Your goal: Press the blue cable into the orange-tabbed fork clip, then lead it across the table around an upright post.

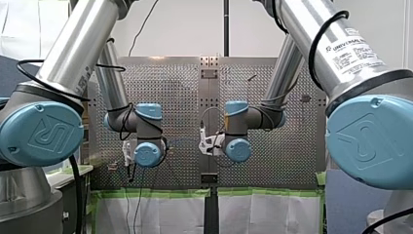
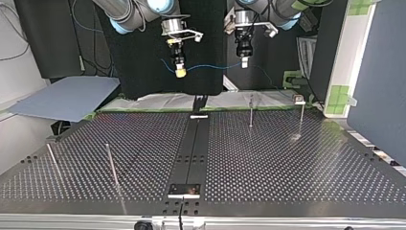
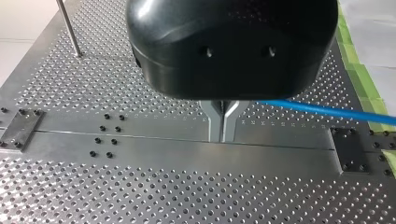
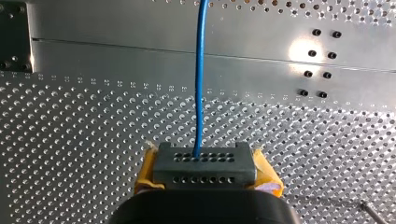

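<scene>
View left: two upright posts stand on the perforated table at the top view's left, well apart from both grippers.
Right arm: my right gripper comes in from the top view's upper edge, left of centre, and hangs high above the table's far edge. Its yellow pads are closed on the blue cable.
Cable: the blue cable sags lightly in the air between the two grippers, clear of the table. In the right wrist view it runs straight ahead out of the gripper, over the plain middle strip.
Left arm: my left gripper hangs just right of centre at about the same height. Its metal fingers are pressed together, clamping the cable, which leaves them sideways.
View right: two further posts stand near the table's far edge.
</scene>
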Controlling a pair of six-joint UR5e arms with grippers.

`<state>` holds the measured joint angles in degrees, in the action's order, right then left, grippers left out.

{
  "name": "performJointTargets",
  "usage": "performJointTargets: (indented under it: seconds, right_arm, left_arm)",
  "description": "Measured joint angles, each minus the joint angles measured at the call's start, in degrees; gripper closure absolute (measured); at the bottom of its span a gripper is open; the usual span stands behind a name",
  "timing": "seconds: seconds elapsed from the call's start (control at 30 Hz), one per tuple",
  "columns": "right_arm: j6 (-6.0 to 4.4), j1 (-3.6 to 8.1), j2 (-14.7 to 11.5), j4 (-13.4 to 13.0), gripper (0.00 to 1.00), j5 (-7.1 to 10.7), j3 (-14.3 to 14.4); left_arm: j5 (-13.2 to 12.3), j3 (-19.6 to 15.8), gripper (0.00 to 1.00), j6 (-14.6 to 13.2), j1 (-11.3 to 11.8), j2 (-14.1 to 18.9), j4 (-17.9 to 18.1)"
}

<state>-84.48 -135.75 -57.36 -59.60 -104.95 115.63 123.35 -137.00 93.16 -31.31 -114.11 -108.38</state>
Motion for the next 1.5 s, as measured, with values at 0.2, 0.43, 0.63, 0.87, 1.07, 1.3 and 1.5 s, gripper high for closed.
performJointTargets:
  seconds: [0.2, 0.43, 0.63, 0.87, 1.07, 1.3, 1.5]
  right_arm:
    - [0.00, 0.00, 0.00, 0.00, 1.00, 0.00, 0.00]
    - [0.00, 0.00, 0.00, 0.00, 1.00, 0.00, -0.08]
    - [0.00, 0.00, 0.00, 0.00, 1.00, 0.00, -0.09]
    - [0.00, 0.00, 0.00, 0.00, 1.00, 0.00, -0.09]
    - [0.00, 0.00, 0.00, 0.00, 1.00, 0.00, -0.09]
    - [0.75, -1.16, 2.08, 2.08, 1.00, -2.08, -1.57]
    - [0.86, -1.39, 5.15, 5.29, 1.00, -4.22, -1.99]
  left_arm:
    - [0.00, 0.00, 1.00, 0.00, 0.00, 0.00, 0.02]
    - [0.00, -0.07, 1.00, -0.08, 0.00, 0.00, 0.08]
    - [0.00, -0.09, 1.00, -0.09, 0.00, 0.00, 0.09]
    - [0.00, -0.09, 1.00, -0.09, 0.00, 0.00, 0.09]
    - [0.00, -0.09, 1.00, -0.09, 0.00, 0.00, 0.09]
    - [2.41, -0.16, 1.00, -0.17, -2.37, -2.33, -2.32]
    - [5.41, -0.17, 1.00, -0.18, -3.67, -3.51, -4.80]
